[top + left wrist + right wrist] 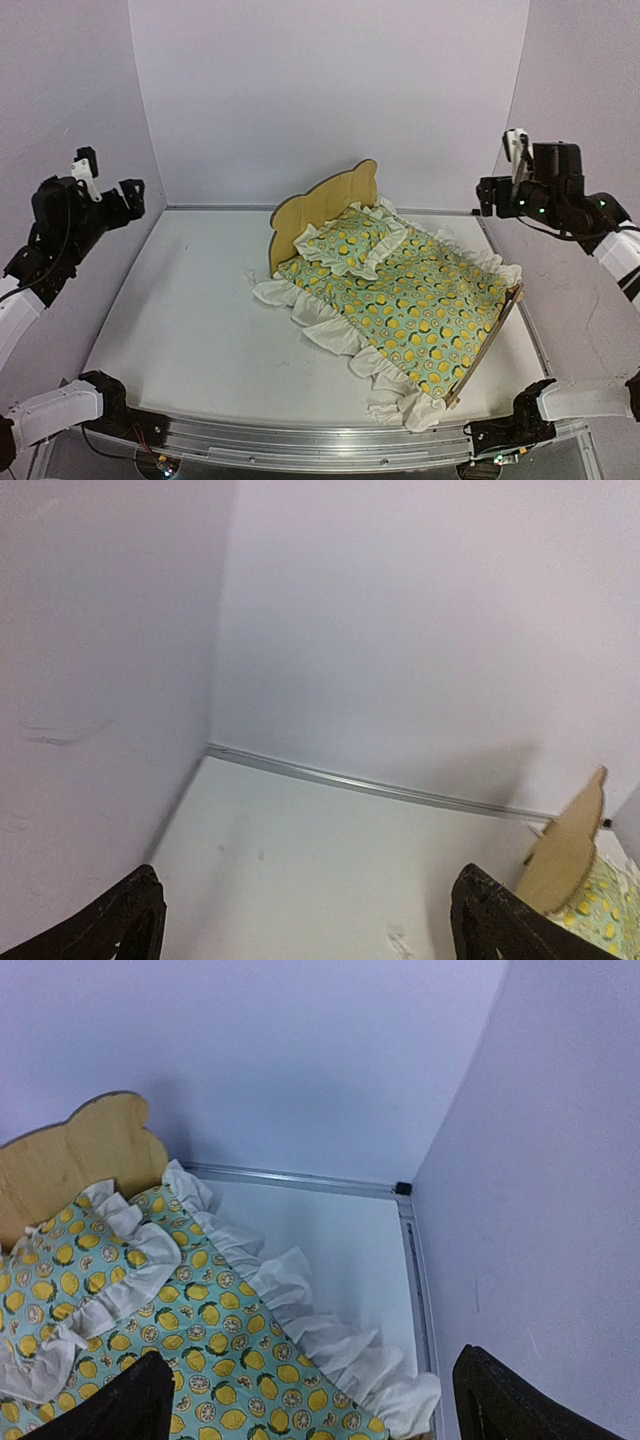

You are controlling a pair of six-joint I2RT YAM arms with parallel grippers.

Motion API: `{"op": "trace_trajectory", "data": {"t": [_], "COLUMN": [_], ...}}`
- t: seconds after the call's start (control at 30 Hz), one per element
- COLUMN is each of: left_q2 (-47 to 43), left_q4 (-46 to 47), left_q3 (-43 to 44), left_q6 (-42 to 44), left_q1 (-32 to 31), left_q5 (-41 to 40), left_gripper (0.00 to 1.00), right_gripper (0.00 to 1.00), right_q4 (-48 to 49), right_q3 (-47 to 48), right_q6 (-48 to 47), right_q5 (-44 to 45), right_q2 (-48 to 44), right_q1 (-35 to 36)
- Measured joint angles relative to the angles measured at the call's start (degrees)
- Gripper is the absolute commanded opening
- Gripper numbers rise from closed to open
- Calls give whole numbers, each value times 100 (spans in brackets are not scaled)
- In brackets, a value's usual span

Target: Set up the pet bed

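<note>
We are holding the left pincer [308,905] and right pincer [315,1385] wide and empty, raised aside. The pet bed [325,205] is sitting right of centre on the desk [180,300], lemon-print quilt [420,300] and pillow [350,245] laid, so nothing seems to be needing a grip.

White table [180,310]: pet bed [310,207] sits right of ctr, headboard twd 10 o'clock, foot twd 4; quilt [420,300] ruffle spills onto tabletop at 7.
</note>
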Motion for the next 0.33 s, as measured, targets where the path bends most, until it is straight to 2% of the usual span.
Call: {"op": "trace_trajectory", "data": {"t": [0.03,0.1,0.33], "left_q2": [22,24,0], "left_q4": [-184,-431,-518], "left_q3": [208,645,1687], "left_q6": [20,107,367], "left_q1": [387,737,774], "left_q5": [42,136,702], "left_gripper": [100,100,100], "right_gripper": [98,98,98], "right_q4": [-177,-422,-713], "right_q3": [-4,-33,-138], "right_q6": [332,748,1222], "right_q5": [7,-17,-190], "right_q2": [-164,-468,-1923], "right_q1": [-155,-236,-212]}}
